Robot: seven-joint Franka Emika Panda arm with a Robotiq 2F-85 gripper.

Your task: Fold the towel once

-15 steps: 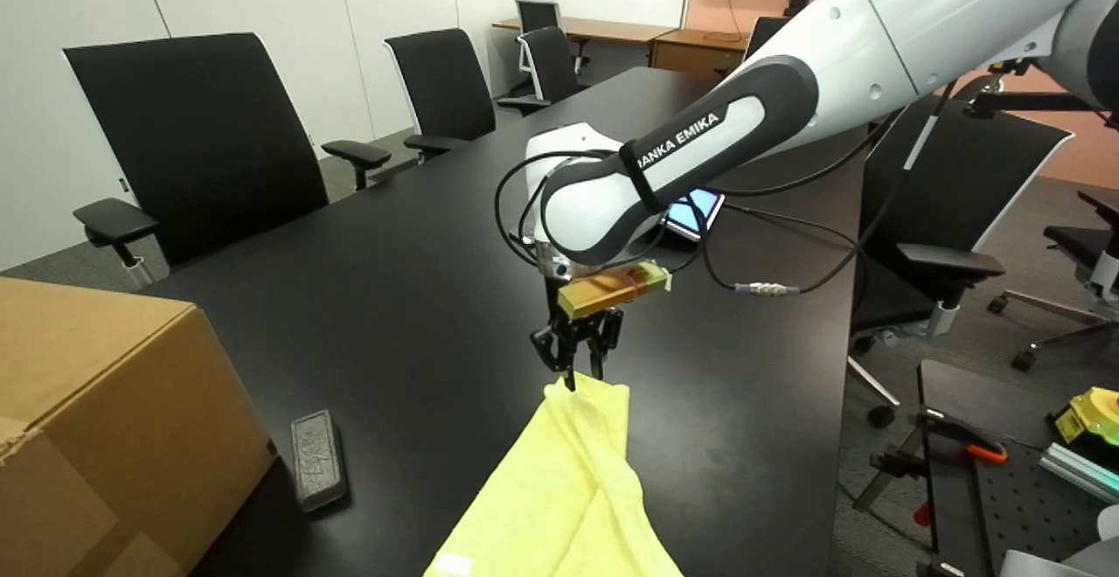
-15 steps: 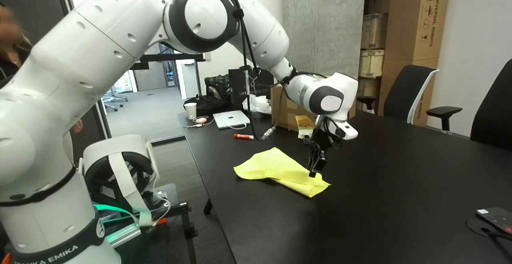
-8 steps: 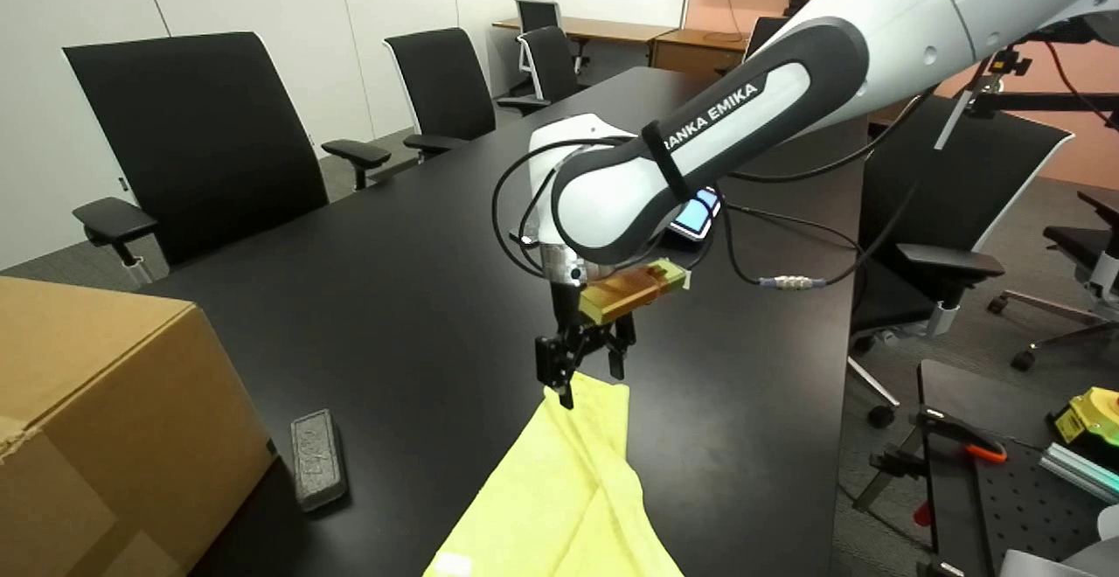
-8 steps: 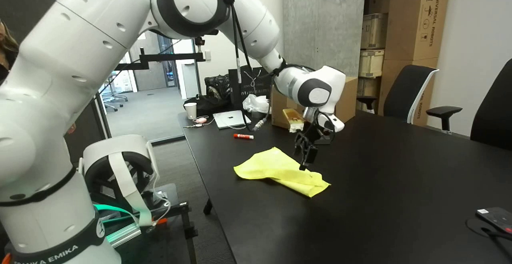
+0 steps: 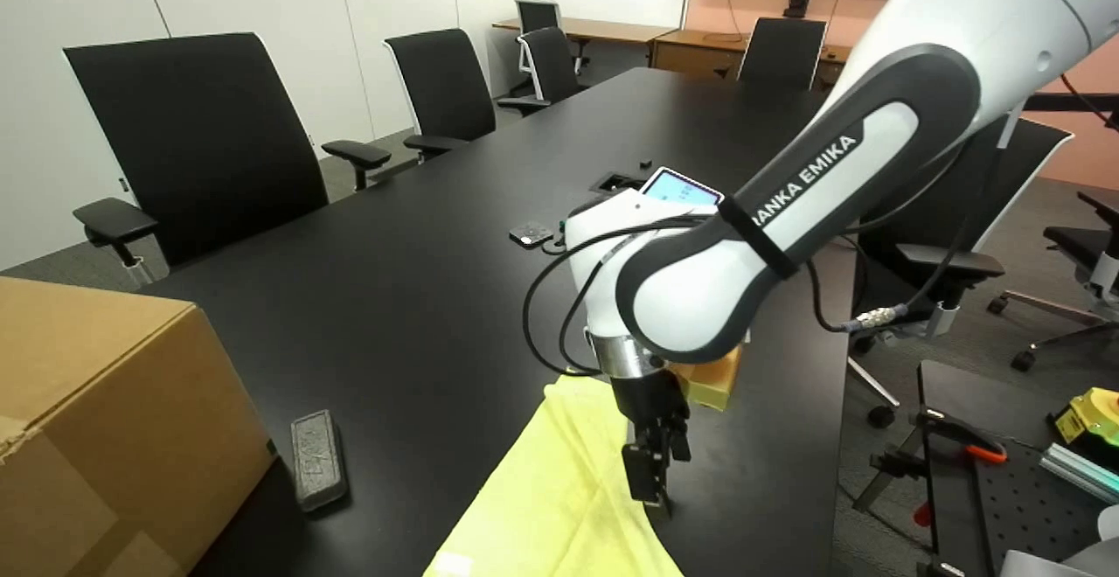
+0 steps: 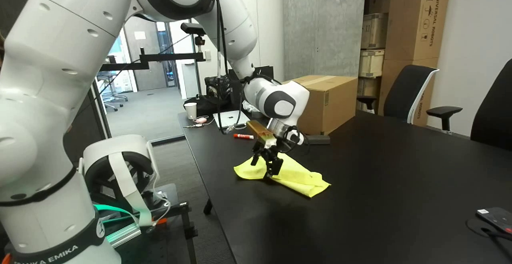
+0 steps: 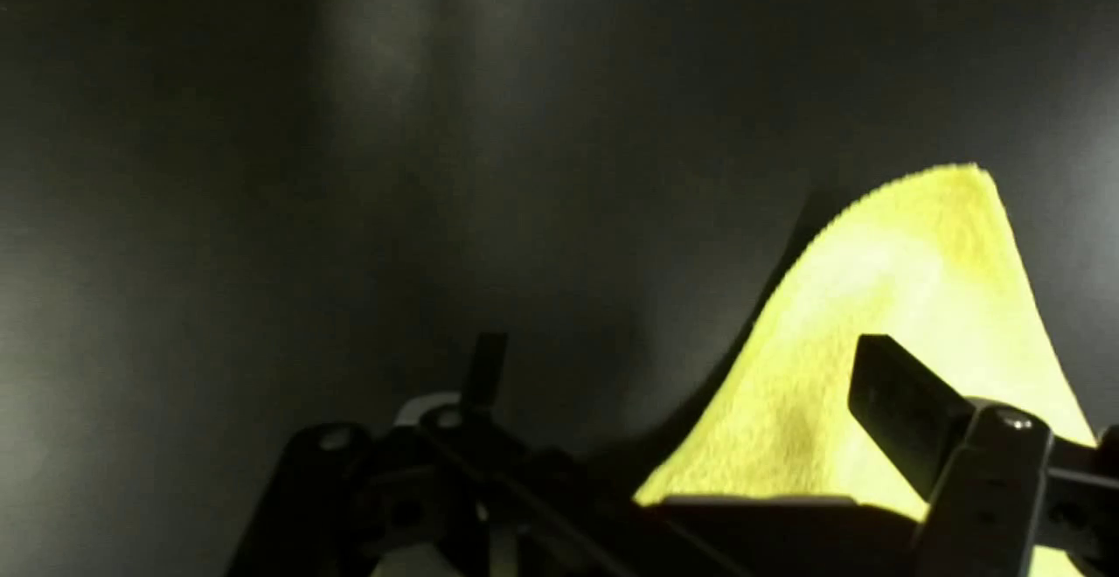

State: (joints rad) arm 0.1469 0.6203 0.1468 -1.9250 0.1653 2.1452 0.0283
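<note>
The empty, wide-spread black two-fingered gripper [image 7: 682, 350] has swung from 12 to 3 o'clock on the creased yellow-green cloth towel [image 5: 551, 498] in an exterior view, presumably to fold.

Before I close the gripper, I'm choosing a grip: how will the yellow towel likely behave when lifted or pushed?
The towel will probably droop: soft creases run across it. It looks thin, so likely light for its size. Pushed, it may bunch along those creases.
</note>
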